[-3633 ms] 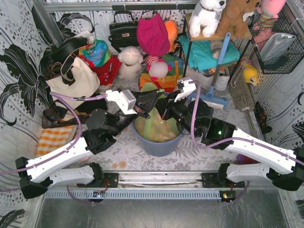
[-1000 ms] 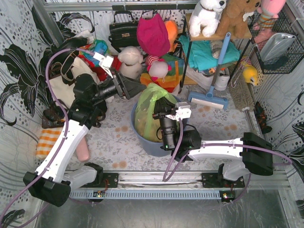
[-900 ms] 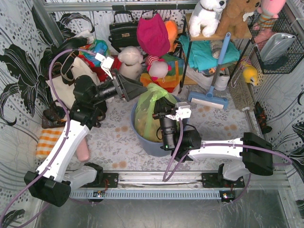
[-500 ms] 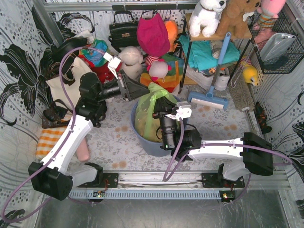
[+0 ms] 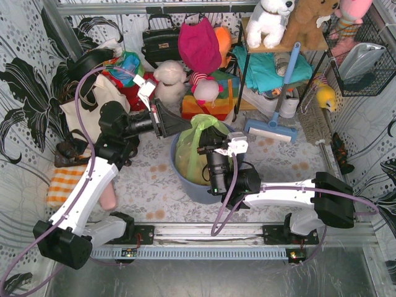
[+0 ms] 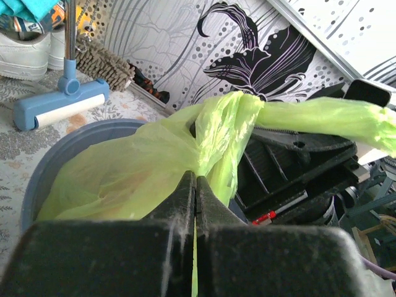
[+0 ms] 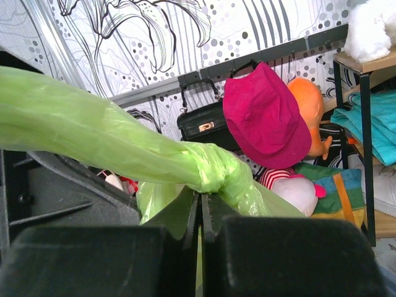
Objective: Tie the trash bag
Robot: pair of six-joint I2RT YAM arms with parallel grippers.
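1. The trash bag [image 5: 190,148] sits in a round blue bin [image 5: 201,190] on the table [image 5: 154,185], between the two arms.
2. Its lime-green top is gathered into a bunched twist above the bin's rim. A stretched strand of plastic runs off from the twist to one side.
3. The left jaws are pressed together on the bag's plastic just under that twist. The left wrist view shows a green sliver in the slit between them.
4. The right jaws are also clamped on the bag beside the twist, with green plastic caught between them.
5. The left arm reaches in from the left and the right arm from the right.
6. A cream tote [image 5: 93,108] and a black handbag [image 5: 161,40] sit behind the bin.
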